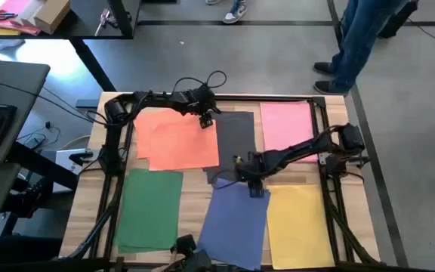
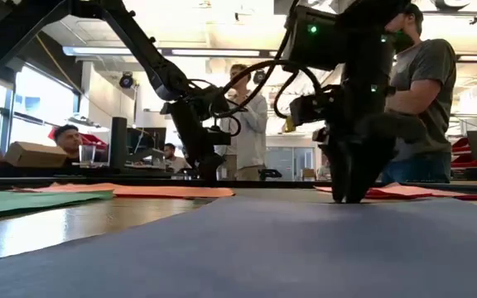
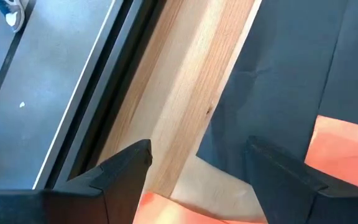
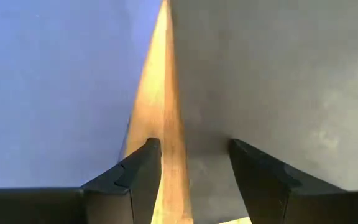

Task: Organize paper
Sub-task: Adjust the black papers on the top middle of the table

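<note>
Six flat stacks of thin coloured paper sheets are lying on the light wooden bench, likely limp and slippery, best pinched at an edge; left claw and right claw are hovering released.

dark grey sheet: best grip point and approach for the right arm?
Judgement: take the dark grey sheet at its near edge, next to the bare wood strip between it and the blue sheet. It lies flat, so only an edge offers purchase. Come from above: the right gripper is open there, one finger over grey. The left gripper is open at the far edge.
</note>
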Action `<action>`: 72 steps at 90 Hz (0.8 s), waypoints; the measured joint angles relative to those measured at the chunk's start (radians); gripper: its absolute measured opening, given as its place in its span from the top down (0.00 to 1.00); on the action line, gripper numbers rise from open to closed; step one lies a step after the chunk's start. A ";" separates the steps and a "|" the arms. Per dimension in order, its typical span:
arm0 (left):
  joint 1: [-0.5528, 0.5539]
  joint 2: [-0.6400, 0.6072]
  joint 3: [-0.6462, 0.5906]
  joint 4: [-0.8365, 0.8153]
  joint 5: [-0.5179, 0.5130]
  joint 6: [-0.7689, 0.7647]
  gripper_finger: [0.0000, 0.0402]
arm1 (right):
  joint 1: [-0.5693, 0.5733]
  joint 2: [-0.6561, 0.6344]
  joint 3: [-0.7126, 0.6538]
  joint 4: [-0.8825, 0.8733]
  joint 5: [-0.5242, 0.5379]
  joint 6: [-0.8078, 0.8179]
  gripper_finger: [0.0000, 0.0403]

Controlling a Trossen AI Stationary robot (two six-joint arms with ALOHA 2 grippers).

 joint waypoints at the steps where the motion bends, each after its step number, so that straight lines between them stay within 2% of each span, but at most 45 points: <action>1: 0.000 0.000 0.000 0.000 0.000 0.000 0.38 | 0.001 0.000 0.000 0.001 0.006 0.000 0.56; 19: -0.008 0.000 0.000 0.000 -0.008 0.000 0.38 | -0.017 0.002 0.000 0.068 0.123 0.005 0.56; 34: -0.013 0.000 0.000 0.000 -0.017 0.000 0.38 | -0.046 0.003 0.000 0.167 0.161 -0.020 0.56; 49: -0.013 0.000 0.000 0.000 -0.019 0.000 0.38 | -0.059 0.003 0.000 0.191 0.138 -0.021 0.56; 61: -0.013 0.000 0.000 0.000 -0.020 0.000 0.38 | -0.044 0.003 0.000 0.179 0.021 -0.019 0.56; 72: -0.013 0.000 0.000 0.000 -0.020 0.000 0.38 | -0.018 0.000 0.000 0.173 0.015 0.006 0.56</action>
